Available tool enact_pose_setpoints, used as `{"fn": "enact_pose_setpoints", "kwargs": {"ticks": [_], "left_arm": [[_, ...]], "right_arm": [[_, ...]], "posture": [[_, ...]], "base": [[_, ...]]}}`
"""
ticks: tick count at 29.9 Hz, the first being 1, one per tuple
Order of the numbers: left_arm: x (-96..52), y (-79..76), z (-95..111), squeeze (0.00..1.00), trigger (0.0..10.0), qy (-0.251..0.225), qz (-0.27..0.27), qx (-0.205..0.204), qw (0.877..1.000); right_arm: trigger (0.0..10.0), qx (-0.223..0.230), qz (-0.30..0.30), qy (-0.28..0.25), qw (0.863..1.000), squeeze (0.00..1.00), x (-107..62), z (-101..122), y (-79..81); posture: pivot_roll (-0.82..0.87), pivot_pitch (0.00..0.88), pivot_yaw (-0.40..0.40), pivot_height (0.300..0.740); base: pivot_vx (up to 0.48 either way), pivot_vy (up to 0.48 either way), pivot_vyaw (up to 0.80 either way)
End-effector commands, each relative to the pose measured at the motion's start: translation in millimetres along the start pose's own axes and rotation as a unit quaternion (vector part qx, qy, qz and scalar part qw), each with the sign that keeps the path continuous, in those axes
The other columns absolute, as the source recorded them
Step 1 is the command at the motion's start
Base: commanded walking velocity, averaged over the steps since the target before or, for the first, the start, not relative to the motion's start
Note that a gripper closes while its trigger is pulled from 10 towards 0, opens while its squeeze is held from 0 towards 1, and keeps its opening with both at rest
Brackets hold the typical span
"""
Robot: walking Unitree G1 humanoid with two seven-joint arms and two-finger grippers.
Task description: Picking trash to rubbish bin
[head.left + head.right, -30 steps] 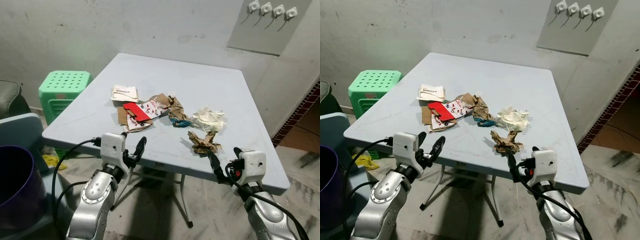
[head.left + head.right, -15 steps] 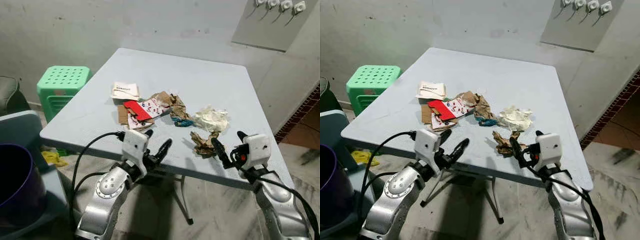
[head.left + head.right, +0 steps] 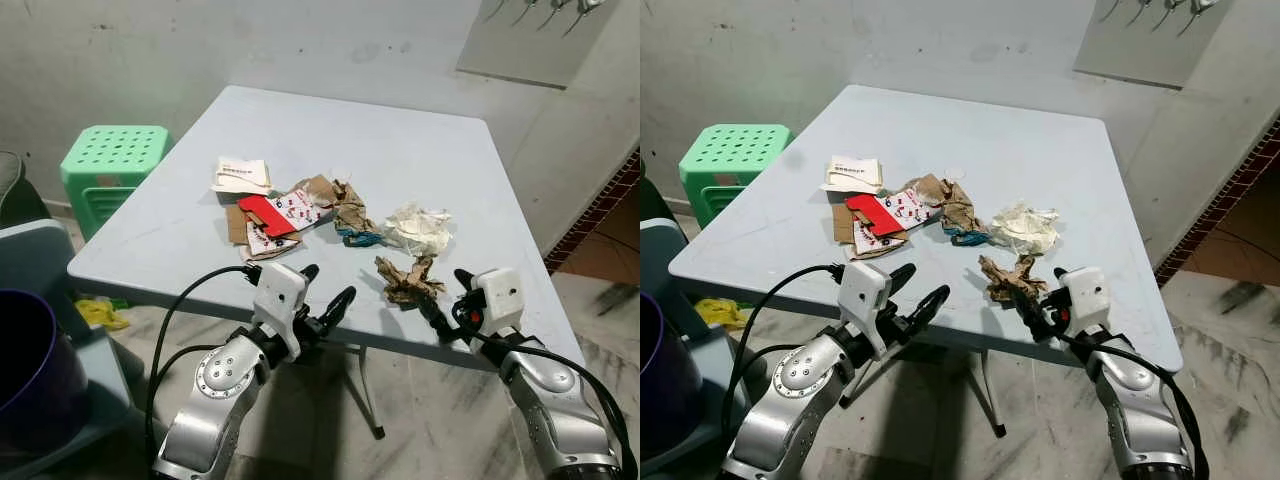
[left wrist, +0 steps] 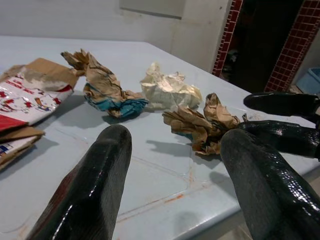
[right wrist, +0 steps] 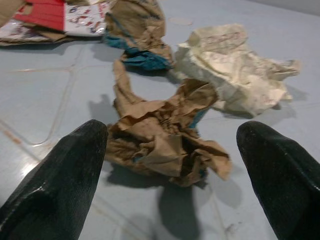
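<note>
Trash lies mid-table (image 3: 420, 130): a crumpled brown paper wad (image 3: 405, 280), a cream paper wad (image 3: 418, 227), a brown-and-teal wrapper (image 3: 352, 215), red-and-white carton scraps (image 3: 270, 220) and a white packet (image 3: 240, 173). My right gripper (image 3: 445, 298) is open at the table's front edge, just short of the brown wad (image 5: 165, 140), which sits between its fingers in the right wrist view. My left gripper (image 3: 325, 288) is open at the front edge, left of that wad (image 4: 200, 125), with nothing held.
A dark purple bin (image 3: 25, 370) stands at the lower left on a grey-blue seat (image 3: 50, 260). A green plastic stool (image 3: 105, 155) stands left of the table. A wall runs behind the table, and tiled floor lies to the right.
Both arms have reached forward to the table's front edge. The left gripper moved right, and the right gripper closed in on the brown wad. The camera has tilted down slightly.
</note>
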State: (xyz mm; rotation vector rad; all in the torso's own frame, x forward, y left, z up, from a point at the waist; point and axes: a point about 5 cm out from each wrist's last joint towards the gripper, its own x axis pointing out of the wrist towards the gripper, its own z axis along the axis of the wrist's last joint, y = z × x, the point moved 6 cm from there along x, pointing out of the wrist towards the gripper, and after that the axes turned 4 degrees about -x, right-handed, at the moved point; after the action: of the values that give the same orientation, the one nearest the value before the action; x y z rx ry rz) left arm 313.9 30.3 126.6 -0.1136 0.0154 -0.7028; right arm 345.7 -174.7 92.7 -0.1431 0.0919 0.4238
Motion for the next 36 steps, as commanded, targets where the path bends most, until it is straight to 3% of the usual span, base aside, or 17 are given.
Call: {"fn": "enact_pose_setpoints", "kwargs": {"ticks": [1,21,23,24,25,26,36], "left_arm": [[-0.1,-6.0,4,0.0,10.0,-0.006,-0.009,0.0,1.0],[-5.3,-8.2,4,0.0,10.0,-0.005,-0.001,-0.009,1.0],[-5.2,-8.6,3,0.0,10.0,-0.005,-0.001,-0.009,1.0],[-5.0,-8.8,4,0.0,10.0,-0.005,-0.001,-0.01,1.0],[-4.9,-8.8,4,0.0,10.0,-0.005,-0.001,-0.01,1.0],[-4.9,-8.7,4,0.0,10.0,-0.006,-0.001,-0.01,1.0],[-6.4,-8.8,3,0.0,10.0,-0.005,0.002,-0.009,1.0]], "right_arm": [[10.0,0.001,0.007,0.005,1.0,0.0,0.3,0,-2.9],[10.0,-0.036,0.035,0.041,0.998,0.0,11.5,-22,9.8],[5.5,-0.043,0.031,0.035,0.998,0.0,13.7,-20,10.5],[1.1,-0.036,0.032,0.035,0.998,0.0,15.4,-20,11.3],[1.1,-0.033,0.032,0.035,0.998,0.0,15.8,-20,11.6],[0.0,-0.033,0.031,0.031,0.999,0.0,16.3,-19,11.4],[0.0,-0.04,0.045,0.001,0.998,0.0,15.1,-14,17.9]], "posture": [[0.0,0.119,-0.079,0.74],[0.02,0.13,-0.085,0.74],[0.02,0.129,-0.089,0.74],[0.02,0.129,-0.089,0.74],[0.02,0.129,-0.089,0.74],[0.02,0.129,-0.089,0.74],[0.03,0.119,-0.091,0.74]], "base": [[0.0,0.0,0.0],[0.0,0.0,0.0],[0.0,0.0,0.0],[0.0,0.0,0.0],[0.0,0.0,0.0],[0.0,0.0,0.0],[0.0,0.0,0.0]]}}
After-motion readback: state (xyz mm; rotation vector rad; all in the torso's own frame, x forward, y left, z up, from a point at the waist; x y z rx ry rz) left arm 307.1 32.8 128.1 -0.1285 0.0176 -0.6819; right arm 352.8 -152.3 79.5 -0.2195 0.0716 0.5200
